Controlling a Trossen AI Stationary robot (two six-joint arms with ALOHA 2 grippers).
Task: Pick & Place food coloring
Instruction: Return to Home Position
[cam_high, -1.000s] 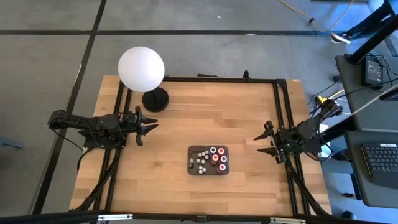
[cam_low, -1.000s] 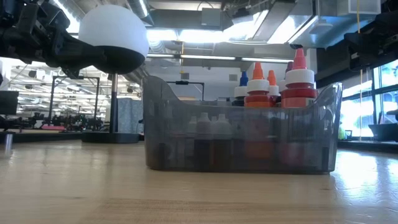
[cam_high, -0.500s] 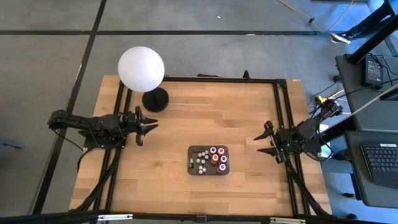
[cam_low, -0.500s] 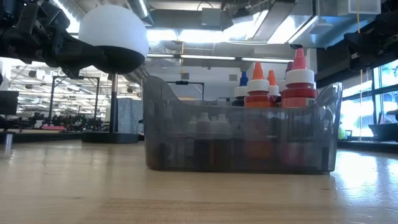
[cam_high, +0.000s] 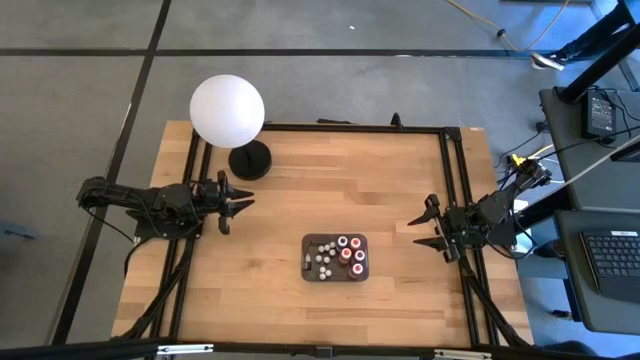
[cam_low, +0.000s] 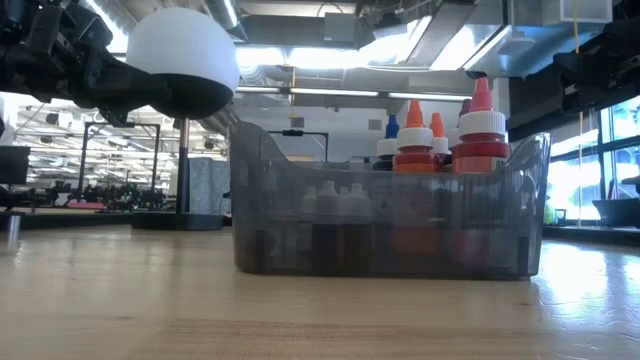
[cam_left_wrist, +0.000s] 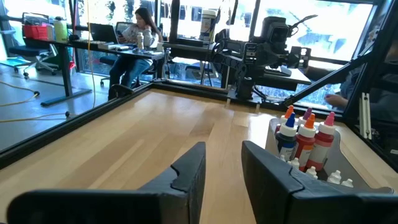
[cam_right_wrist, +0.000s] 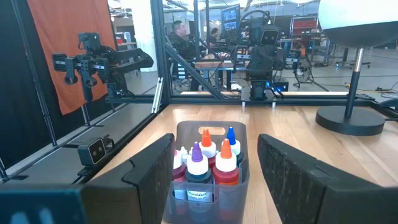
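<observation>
The food coloring bottles (cam_high: 340, 255) stand upright in a dark grey tray (cam_high: 306, 250) at the middle of the table, toward its near edge. Their red, orange, blue and white caps (cam_low: 440, 135) rise above the tray wall (cam_low: 300, 230). My left gripper (cam_high: 243, 203) hovers level at the table's left side, its fingers (cam_left_wrist: 186, 171) a narrow gap apart, with nothing between them. My right gripper (cam_high: 415, 228) hovers level at the right side, about half open and aimed at the tray (cam_right_wrist: 205, 196) and the bottles (cam_right_wrist: 208, 162). Both grippers are well away from the tray.
A white globe lamp (cam_high: 227, 110) on a black round base (cam_high: 249, 160) stands at the table's far left corner, just beyond my left gripper. Black frame rails (cam_high: 450, 180) run along the table's edges. Bare wood (cam_high: 340, 190) lies between the grippers and the tray.
</observation>
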